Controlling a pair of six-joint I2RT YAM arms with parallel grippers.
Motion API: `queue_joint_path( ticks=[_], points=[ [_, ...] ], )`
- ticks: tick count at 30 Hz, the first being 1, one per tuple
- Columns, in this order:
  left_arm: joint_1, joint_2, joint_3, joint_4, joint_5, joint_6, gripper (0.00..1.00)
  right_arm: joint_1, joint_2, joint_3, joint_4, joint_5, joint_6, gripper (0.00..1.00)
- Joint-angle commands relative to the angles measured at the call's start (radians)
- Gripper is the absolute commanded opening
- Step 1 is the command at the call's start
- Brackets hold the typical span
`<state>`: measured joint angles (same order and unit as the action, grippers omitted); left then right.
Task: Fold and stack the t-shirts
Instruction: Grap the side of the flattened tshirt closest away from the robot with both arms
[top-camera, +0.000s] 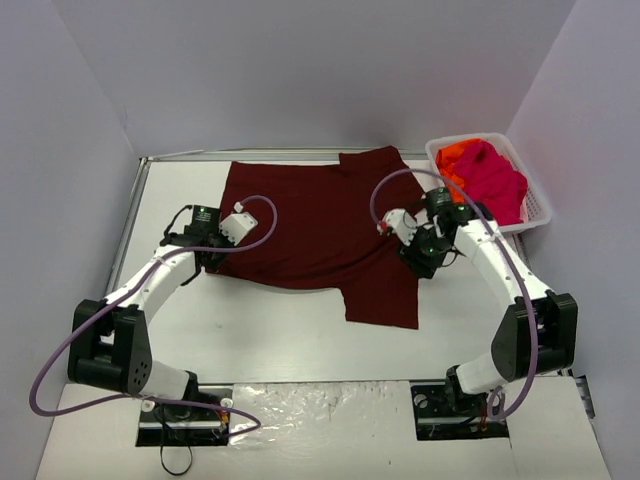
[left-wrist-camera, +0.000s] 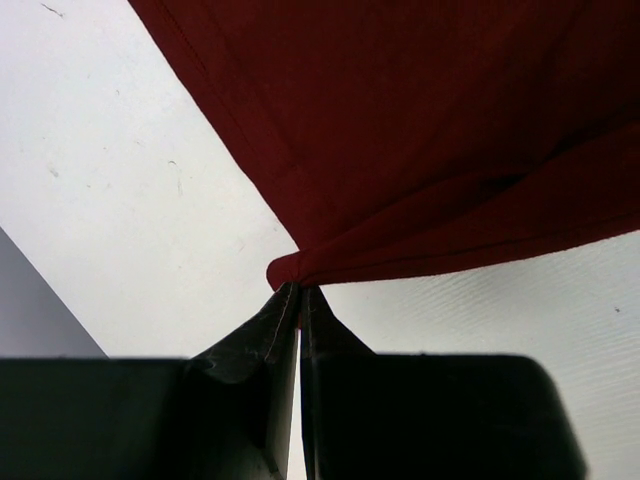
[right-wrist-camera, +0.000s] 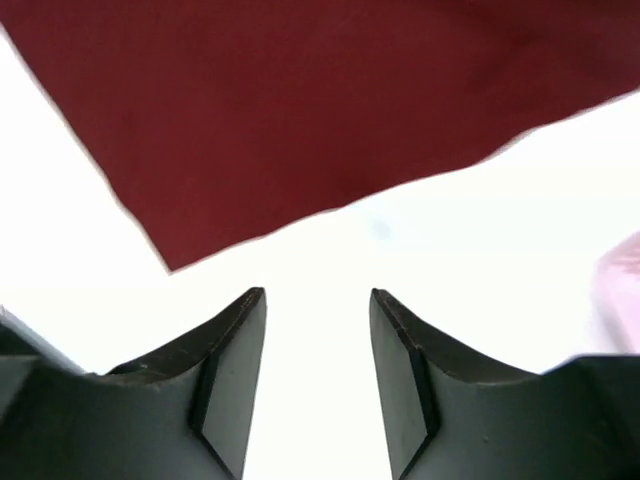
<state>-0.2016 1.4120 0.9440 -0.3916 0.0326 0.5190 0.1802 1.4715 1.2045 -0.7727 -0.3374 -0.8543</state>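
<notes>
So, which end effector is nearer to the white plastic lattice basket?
Right. The right end effector is just left of the basket, at the dark maroon cloth t-shirt's right edge; the left end effector pinches the shirt's near left corner.

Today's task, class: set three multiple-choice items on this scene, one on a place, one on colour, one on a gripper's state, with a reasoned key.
1. Where is the white basket?
A) far right
B) beside the left arm's base
C) between the arms

2. What lies in it?
A) blue towels
B) a pink t-shirt and an orange t-shirt
C) a black sock

3. The left gripper is:
A) open over bare table
B) shut on the maroon t-shirt
C) holding the basket

Key:
1 A, the top view shows it there.
2 B, both colours show above its rim.
3 B, its wrist view shows closed fingers pinching the cloth.
</notes>
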Motion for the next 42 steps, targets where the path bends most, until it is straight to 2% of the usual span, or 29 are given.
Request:
queue_joint_path(
  ticks=[1, 6, 11, 18, 26, 42],
  points=[
    [0.022, -0.010, 0.010, 0.019, 0.032, -0.043, 0.02, 0.059, -0.020, -0.114, -0.071, 0.182, -0.063, 0.40],
    [0.047, -0.005, -0.001, 0.022, 0.059, -0.059, 0.02, 0.142, -0.060, -0.192, -0.083, 0.265, -0.049, 0.39],
    [0.071, 0.007, -0.001, 0.022, 0.076, -0.065, 0.02, 0.332, -0.080, -0.273, -0.086, 0.322, 0.038, 0.40],
    [0.105, 0.001, -0.017, 0.025, 0.096, -0.065, 0.02, 0.464, -0.053, -0.318, -0.082, 0.311, 0.096, 0.43],
    [0.108, 0.019, -0.007, 0.020, 0.090, -0.063, 0.02, 0.489, -0.008, -0.326, -0.085, 0.314, 0.116, 0.43],
    [0.128, 0.028, -0.008, 0.060, 0.058, -0.091, 0.02, 0.531, 0.208, -0.261, -0.051, 0.271, 0.169, 0.42]
  ],
)
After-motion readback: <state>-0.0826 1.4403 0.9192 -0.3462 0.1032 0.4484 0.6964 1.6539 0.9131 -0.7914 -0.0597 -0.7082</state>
